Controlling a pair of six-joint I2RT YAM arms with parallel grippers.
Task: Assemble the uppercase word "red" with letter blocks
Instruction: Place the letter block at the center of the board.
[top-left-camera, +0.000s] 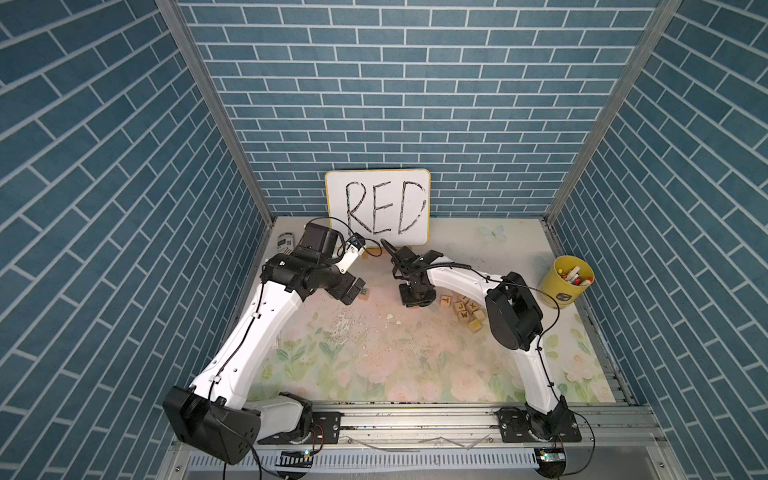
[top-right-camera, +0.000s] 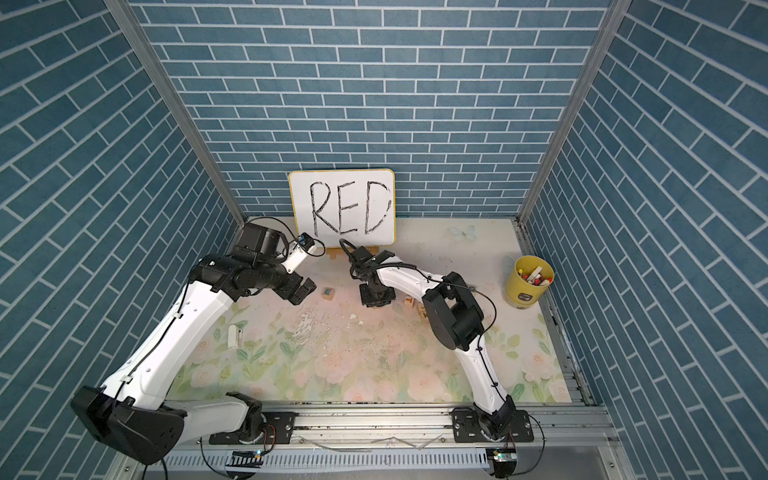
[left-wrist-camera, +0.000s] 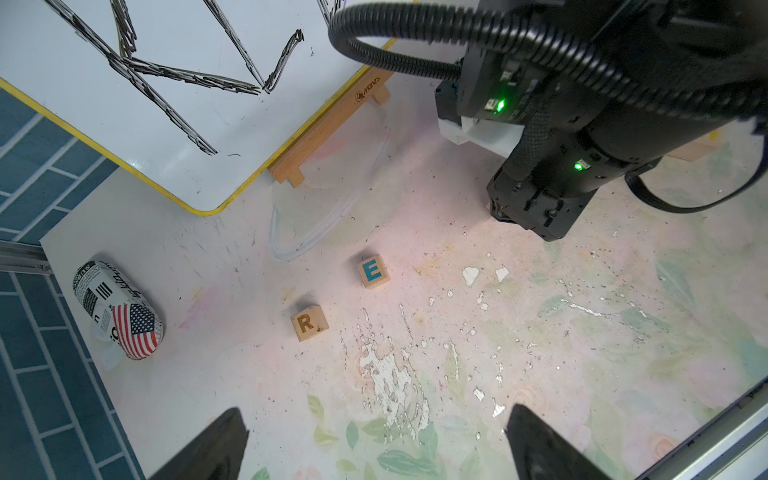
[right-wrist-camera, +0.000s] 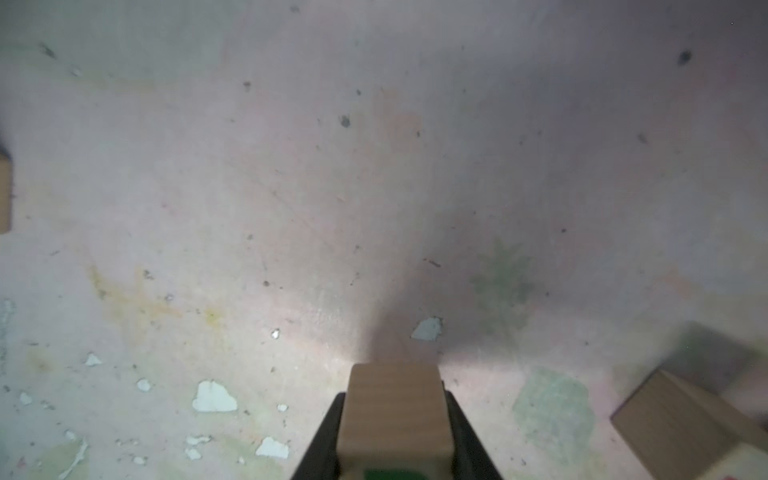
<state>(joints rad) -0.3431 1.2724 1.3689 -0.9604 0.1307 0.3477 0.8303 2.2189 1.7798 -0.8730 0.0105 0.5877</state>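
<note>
Both top views: high overhead, tilted down toward back wall, whole floral table covered, frames nearly identical.
Left wrist cam: well above table, looks down past wide-apart left gripper, E block and R block ahead of it.
Right wrist cam: very near table, looks down past right gripper clamping wooden block.
Left wrist and top views share E block.

Left gripper spread wide, hovering above table. Right gripper pointed straight down, clamped on wooden block, elbow raised.
</note>
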